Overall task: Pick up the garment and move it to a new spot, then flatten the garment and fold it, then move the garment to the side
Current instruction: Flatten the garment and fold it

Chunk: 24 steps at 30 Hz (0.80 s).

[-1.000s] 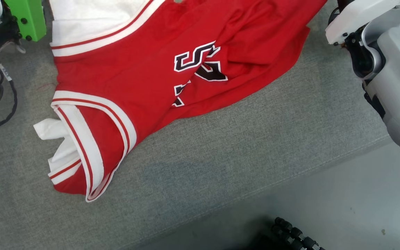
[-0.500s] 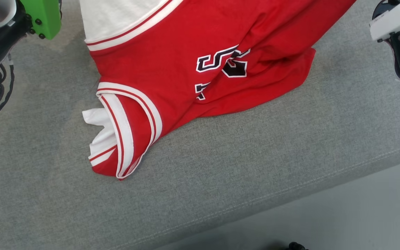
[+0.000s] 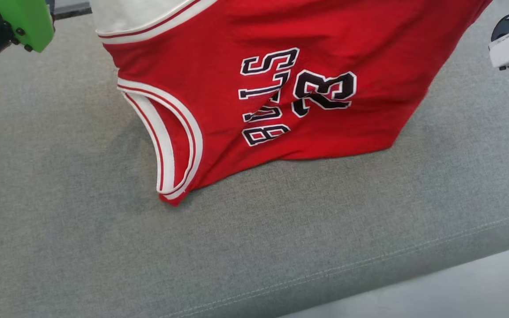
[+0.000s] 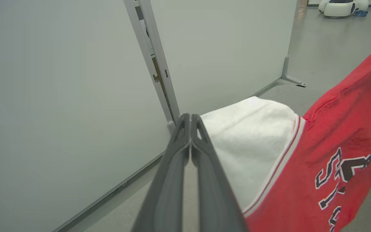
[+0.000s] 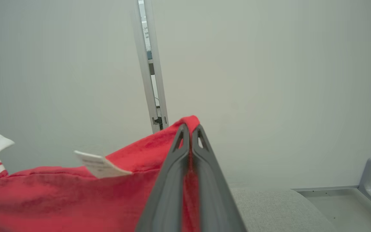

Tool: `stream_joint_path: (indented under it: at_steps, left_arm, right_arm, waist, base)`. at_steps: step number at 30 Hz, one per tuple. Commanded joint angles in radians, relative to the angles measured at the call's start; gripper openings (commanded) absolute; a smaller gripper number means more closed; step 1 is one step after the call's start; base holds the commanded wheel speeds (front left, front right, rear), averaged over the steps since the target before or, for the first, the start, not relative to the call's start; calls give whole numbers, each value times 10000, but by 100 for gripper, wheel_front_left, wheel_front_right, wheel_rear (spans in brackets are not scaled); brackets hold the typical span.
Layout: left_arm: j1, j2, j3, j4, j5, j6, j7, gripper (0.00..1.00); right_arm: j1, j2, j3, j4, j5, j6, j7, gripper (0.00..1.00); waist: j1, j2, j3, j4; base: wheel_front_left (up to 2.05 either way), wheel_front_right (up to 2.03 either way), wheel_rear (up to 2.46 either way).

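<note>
Both fingers pinched tight: left gripper (image 4: 190, 122) on the white part, right gripper (image 5: 190, 129) on red cloth. The garment (image 3: 237, 88) hangs spread between them, near edge trailing on the grey cushion (image 3: 281, 247), probably ready to lay flat.

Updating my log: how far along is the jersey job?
Done: the jersey is picked up, with the left gripper and right gripper shut on its top edge. In hand: it hangs between them, lower edge seemingly brushing the cushion. Left: laying it flat, folding it, moving it aside; no fold shows yet.
</note>
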Motion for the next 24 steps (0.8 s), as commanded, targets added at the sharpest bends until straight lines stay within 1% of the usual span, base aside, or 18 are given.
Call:
stream_joint_path:
  at_steps: [1,6,11,17,21,24]
  left_arm:
    - [-72,175,-9,-95,45,25,36,0]
    - [-195,381,144,-346,14,153,18,0]
    - [-205,460,272,-411,-106,273,-31,0]
    - [-200,406,283,-160,-229,271,2,0]
    - [-299,241,372,203,-186,298,-306,0]
    - [-473,56,455,721,-8,399,-621,0]
  right_arm:
    - [190,-83,-113,-311,75,-12,202,0]
    - [212,-90,-422,-1123,82,-12,911,0]
    - [67,32,-565,-1336,-52,-12,1626,0]
    - [-387,292,-438,-896,-257,-12,2163,0]
    - [-888,510,-282,-280,-423,-12,2141,0]
    - [-1430,824,-95,388,-603,-11,1974,0]
  waist:
    - [0,-1,-668,334]
    - [0,-1,-953,518]
    - [0,-1,-1198,669]
    - [0,-1,-1226,760]
    - [0,-1,-1250,811]
    - [0,-1,-1188,799]
  base:
    - [0,0,0]
    - [0,0,0]
    - [0,0,0]
    - [0,0,0]
    - [0,0,0]
    - [0,0,0]
